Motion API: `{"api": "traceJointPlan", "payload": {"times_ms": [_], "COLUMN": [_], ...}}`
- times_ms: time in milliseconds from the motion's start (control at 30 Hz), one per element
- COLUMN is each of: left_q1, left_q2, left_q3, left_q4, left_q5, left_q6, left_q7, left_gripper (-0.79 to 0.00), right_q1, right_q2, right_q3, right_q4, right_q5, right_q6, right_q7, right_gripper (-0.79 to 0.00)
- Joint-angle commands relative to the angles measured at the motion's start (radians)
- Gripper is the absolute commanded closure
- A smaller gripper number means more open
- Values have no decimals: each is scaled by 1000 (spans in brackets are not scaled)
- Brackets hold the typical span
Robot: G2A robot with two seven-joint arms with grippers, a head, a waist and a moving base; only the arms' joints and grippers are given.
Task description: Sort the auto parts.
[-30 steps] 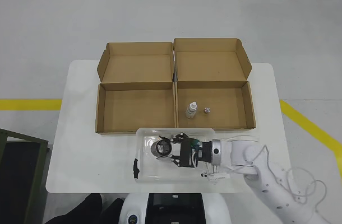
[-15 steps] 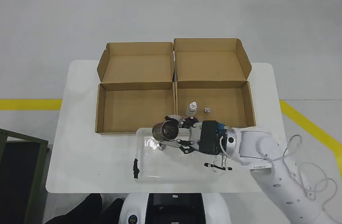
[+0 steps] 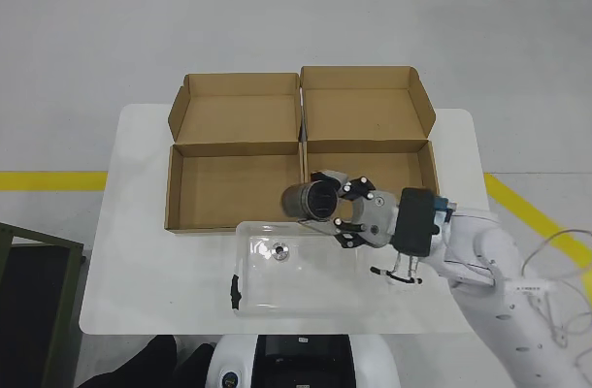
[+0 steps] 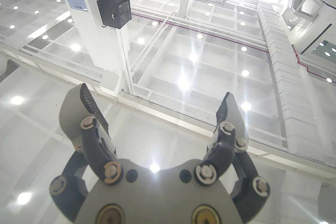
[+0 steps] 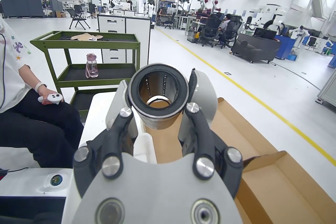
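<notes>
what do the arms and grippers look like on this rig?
Right arm: white shell, black wrist block, thin white cable looping alongside. Right gripper and left gripper: same build, grey base plate, black linkage bars with silver pivot pins, curved pale fingers with black ribbed pads.

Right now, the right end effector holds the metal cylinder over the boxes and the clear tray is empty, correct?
No. The top view shows a small round part lying in the tray. The right end effector does hold the cylinder over the boxes.
</notes>
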Motion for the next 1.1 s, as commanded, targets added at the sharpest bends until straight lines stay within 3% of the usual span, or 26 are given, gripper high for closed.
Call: {"api": "traceJointPlan", "payload": {"times_ms": [0,400,1067], "left_q1": [0,0,0], "left_q2": [0,0,0], "left_q3": [0,0,0], "left_q4": [0,0,0], "left_q5": [0,0,0], "left_q6": [0,0,0], "left_q7": [0,0,0], "left_gripper": [-785,-785,-785], "right_q1": [-1,21,164], "right_q2": [0,-2,-50], "right_q3": [9,37,-243], "right_q4": [-4,-3,180], "right_q5": [9,25,-96], "right_q6": [-9,-22,14], "right_q7": [-16,-29,175], "right_gripper": [0,0,0]}}
